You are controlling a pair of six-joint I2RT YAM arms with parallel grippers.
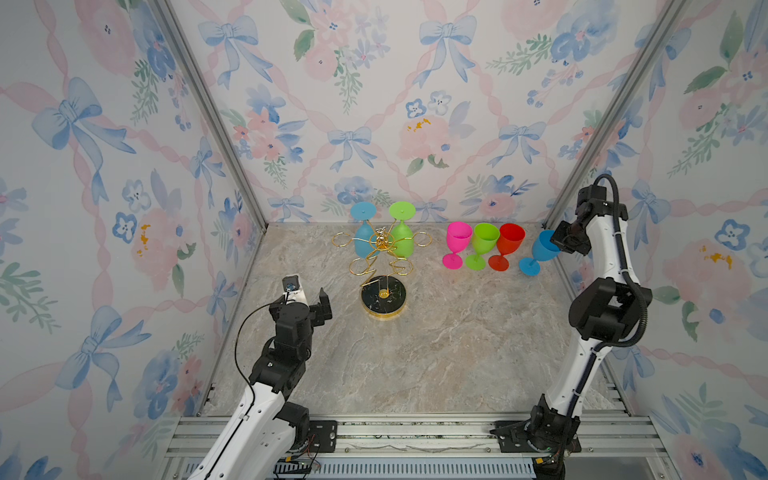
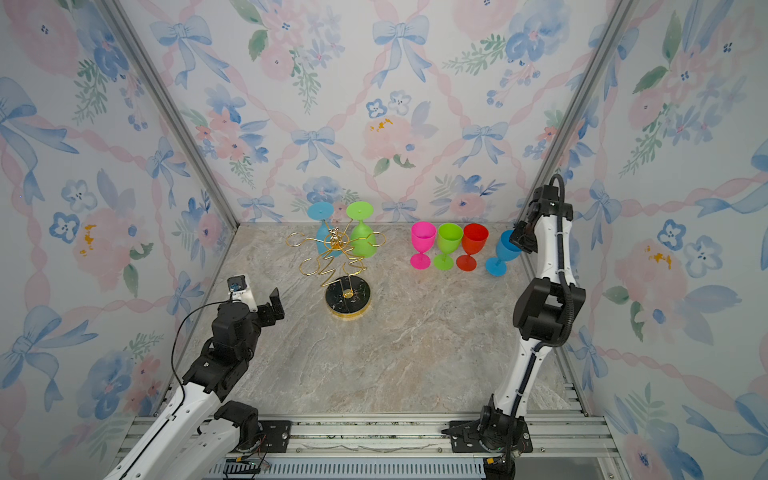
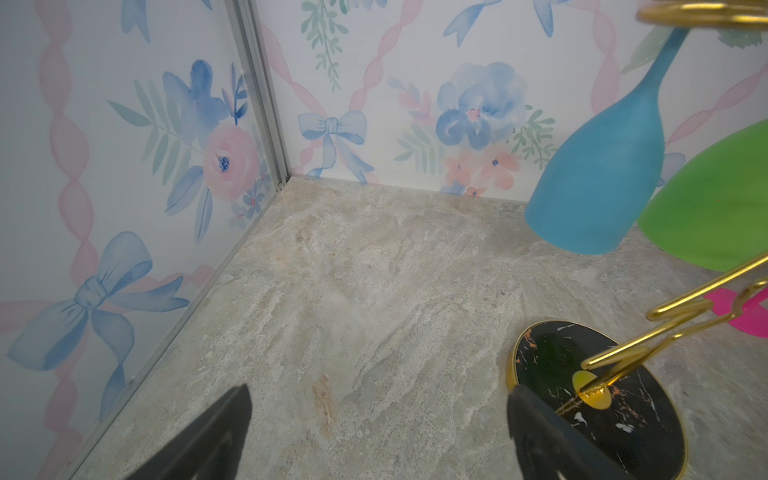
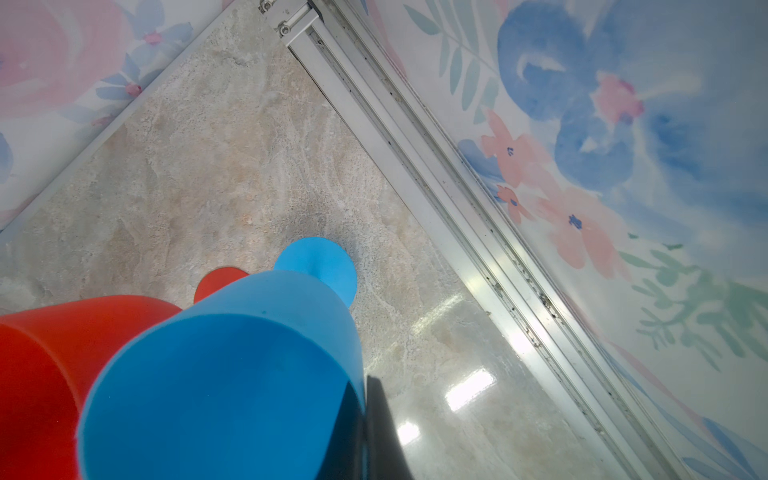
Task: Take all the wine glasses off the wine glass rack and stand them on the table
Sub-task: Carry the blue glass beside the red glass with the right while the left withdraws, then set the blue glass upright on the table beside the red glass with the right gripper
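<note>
The gold wire wine glass rack (image 1: 380,249) (image 2: 334,249) stands at the back middle on its round black base (image 1: 383,297) (image 3: 540,361). A blue wine glass (image 1: 364,241) (image 3: 598,178) and a green one (image 1: 402,241) (image 3: 715,208) hang upside down from its rear arms. My right gripper (image 1: 561,243) (image 4: 363,419) is shut on the rim of another blue wine glass (image 1: 542,249) (image 4: 232,374), which is tilted at the back right with its foot (image 4: 320,266) low by the table. My left gripper (image 1: 322,305) (image 3: 378,419) is open and empty, left of the rack's base.
A pink glass (image 1: 457,245), a green glass (image 1: 484,245) and a red glass (image 1: 509,245) stand upright in a row between the rack and the held glass. Papered walls with aluminium posts (image 1: 582,166) close the back and sides. A metal rail (image 4: 436,166) runs along the right wall.
</note>
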